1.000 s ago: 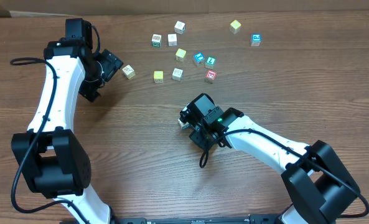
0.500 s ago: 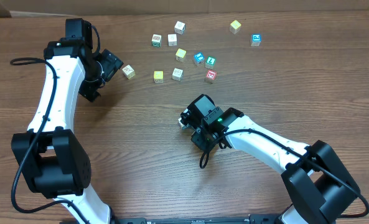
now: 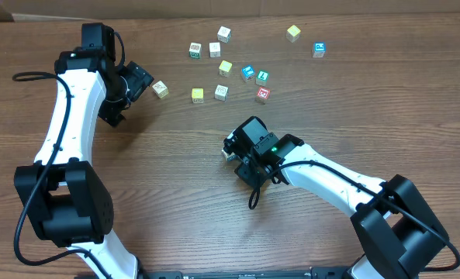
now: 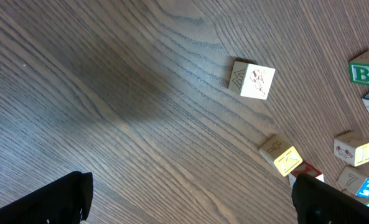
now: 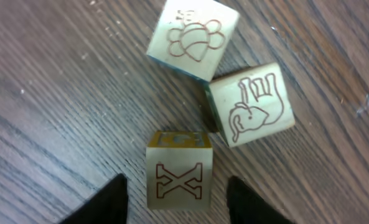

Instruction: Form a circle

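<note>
three cubes point(image 5: 234, 112) clustered, right fingers point(image 5: 109, 202) parted astride x cube point(image 5: 178, 180), left fingers point(image 4: 47, 199) spread, bare table point(image 5: 60, 93) around

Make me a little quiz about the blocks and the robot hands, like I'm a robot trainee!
1. True or false: the X cube sits between the right hand's fingers.
2. How many cubes does the right wrist camera show?
3. The left hand is: A) holding a cube, B) open and empty, C) squashing two cubes.
Key: 1 true; 2 three; 3 B.
</note>
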Robot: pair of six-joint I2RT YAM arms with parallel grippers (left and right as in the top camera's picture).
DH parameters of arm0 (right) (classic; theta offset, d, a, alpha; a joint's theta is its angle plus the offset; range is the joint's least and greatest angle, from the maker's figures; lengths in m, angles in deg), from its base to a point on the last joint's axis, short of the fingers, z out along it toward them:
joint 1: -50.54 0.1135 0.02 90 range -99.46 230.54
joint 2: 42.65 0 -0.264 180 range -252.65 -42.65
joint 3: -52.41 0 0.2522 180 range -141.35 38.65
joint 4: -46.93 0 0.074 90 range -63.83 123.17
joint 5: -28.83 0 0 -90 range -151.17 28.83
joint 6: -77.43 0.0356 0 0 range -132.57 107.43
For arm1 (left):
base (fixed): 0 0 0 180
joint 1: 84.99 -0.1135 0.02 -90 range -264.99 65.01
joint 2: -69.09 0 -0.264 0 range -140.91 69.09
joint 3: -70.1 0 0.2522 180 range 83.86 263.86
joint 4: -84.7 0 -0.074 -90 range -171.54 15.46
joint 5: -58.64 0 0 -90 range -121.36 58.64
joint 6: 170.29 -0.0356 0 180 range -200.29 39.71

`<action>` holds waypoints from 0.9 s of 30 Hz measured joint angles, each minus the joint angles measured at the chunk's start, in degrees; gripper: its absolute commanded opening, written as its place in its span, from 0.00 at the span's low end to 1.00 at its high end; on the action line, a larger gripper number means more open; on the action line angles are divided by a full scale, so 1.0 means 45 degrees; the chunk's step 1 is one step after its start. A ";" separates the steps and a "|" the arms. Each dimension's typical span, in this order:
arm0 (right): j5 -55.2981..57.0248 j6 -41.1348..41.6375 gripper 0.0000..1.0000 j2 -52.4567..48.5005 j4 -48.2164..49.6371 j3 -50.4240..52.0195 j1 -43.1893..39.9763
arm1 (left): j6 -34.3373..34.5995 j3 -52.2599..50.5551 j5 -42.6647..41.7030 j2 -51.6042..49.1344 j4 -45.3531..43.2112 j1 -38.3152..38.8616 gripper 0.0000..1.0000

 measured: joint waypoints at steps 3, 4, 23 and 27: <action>-0.0005 -0.0029 0.38 0.0000 -0.0010 0.0000 0.0000 | 0.0000 0.0000 0.0000 0.0000 -0.0005 0.0000 1.00; 0.0000 -0.0024 0.40 0.0000 -0.0024 0.0000 0.0000 | 0.0000 0.0000 0.0005 0.0000 -0.0005 0.0000 1.00; -0.0010 0.0277 0.50 0.0000 0.0228 0.0000 0.0005 | 0.0000 0.0000 0.0000 0.0000 -0.0005 0.0000 0.99; -0.0010 0.0277 0.50 0.0000 0.0248 0.0000 0.0005 | 0.0000 0.0000 0.0000 0.0000 -0.0005 0.0000 1.00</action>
